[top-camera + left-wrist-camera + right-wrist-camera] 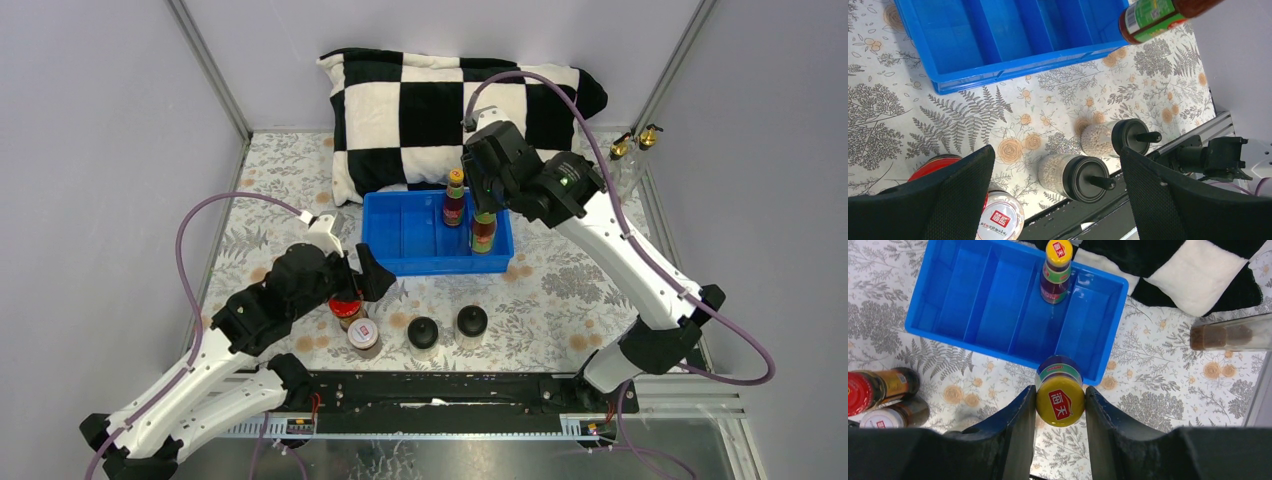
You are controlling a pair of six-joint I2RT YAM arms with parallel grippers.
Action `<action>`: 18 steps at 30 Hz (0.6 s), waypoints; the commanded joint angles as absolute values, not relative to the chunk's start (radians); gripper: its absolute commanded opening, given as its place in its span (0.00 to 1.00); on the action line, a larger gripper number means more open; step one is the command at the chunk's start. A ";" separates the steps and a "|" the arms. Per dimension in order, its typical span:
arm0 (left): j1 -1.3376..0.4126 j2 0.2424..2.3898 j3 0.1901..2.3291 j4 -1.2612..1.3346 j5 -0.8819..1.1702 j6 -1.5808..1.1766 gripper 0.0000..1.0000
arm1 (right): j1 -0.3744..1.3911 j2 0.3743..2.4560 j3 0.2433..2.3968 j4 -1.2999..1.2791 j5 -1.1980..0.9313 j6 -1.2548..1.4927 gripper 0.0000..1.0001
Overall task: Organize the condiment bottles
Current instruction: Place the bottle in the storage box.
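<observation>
From above, the left fingers (376, 276) stand wide apart and hold nothing. They hang over the red-lidded jar (345, 308), and the white-lidded jar (363, 336) is just in front of it on the desk (560, 290). To the right of those, the left black-capped jar (423, 332) and the right black-capped jar (471, 323) stand side by side. The right fingers (481, 200) are clamped on the cap of the held sauce bottle (484, 235), which is upright at the right end of the blue tray (400, 262). The standing sauce bottle (455, 205) is in the tray just beside it, by the far wall. Two gold-spouted glass bottles (621, 150) stand together at the far right corner, beside a chequered pillow (420, 110).

The left wrist view shows both black pads spread to the edges of the picture, with the two black-capped jars on the desk in the gap. One pad hides part of the red lid, and contact cannot be judged.

In the right wrist view, the two pads press on either side of the yellow cap. The bottle's body hangs over the tray's near wall at the right-hand compartment. Whether its base rests on the tray floor cannot be told.
</observation>
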State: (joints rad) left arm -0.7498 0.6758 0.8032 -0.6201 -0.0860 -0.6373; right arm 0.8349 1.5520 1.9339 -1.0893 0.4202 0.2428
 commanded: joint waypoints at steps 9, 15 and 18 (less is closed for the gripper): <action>-0.744 0.696 0.763 -0.537 -0.083 -0.632 0.99 | 0.684 1.616 1.931 -0.810 0.275 0.138 0.35; -0.743 0.710 0.754 -0.523 -0.081 -0.635 0.99 | 0.658 1.666 1.924 -0.772 0.229 0.136 0.34; -0.744 0.712 0.748 -0.517 -0.080 -0.637 0.99 | 0.657 1.684 1.919 -0.750 0.207 0.142 0.34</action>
State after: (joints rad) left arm -0.7498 0.7097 0.7658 -0.5747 -0.0856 -0.6373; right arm 0.6605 1.6878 1.9041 -0.8810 0.2543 0.1570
